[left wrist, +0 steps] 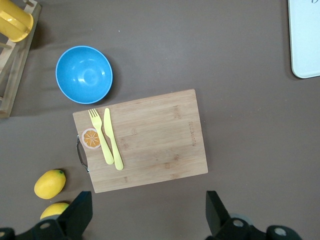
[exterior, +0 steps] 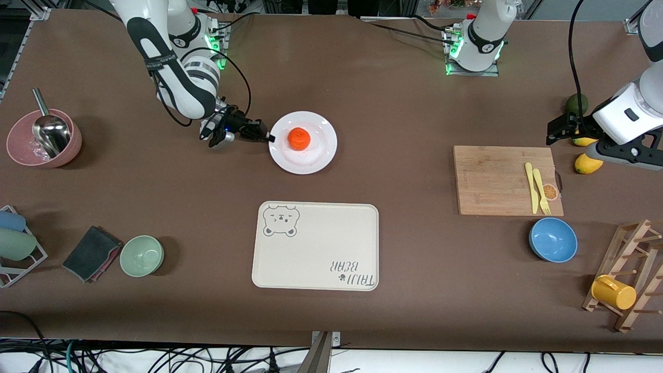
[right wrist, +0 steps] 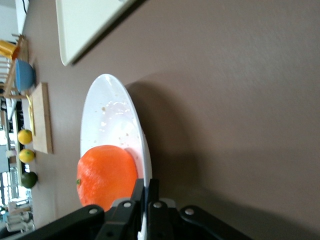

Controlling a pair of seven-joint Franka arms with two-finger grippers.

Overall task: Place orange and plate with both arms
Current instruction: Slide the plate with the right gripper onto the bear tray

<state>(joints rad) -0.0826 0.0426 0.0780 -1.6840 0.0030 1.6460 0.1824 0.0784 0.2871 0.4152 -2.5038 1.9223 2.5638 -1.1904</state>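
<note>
The cream bear tray is lying nearest the camera, with nothing on it; toward the left arm's end of the bench, the yellow mug is hanging on the wooden rack and the blue bowl is sitting empty; toward the right arm's end, the green bowl is also sitting empty; farther up, the pink bowl is holding a metal scoop.

The white plate is lifted just off the bench, farther from the camera than the tray, the orange sitting loose on it; the right gripper is pinching the plate's rim, jaws clamped together on the thin edge.

The risk is probably in the lift; a grip on one edge could let the glossy plate tilt or slip, and the orange would roll off.

The left gripper is waiting over the cutting board, jaws standing wide apart and empty.
</note>
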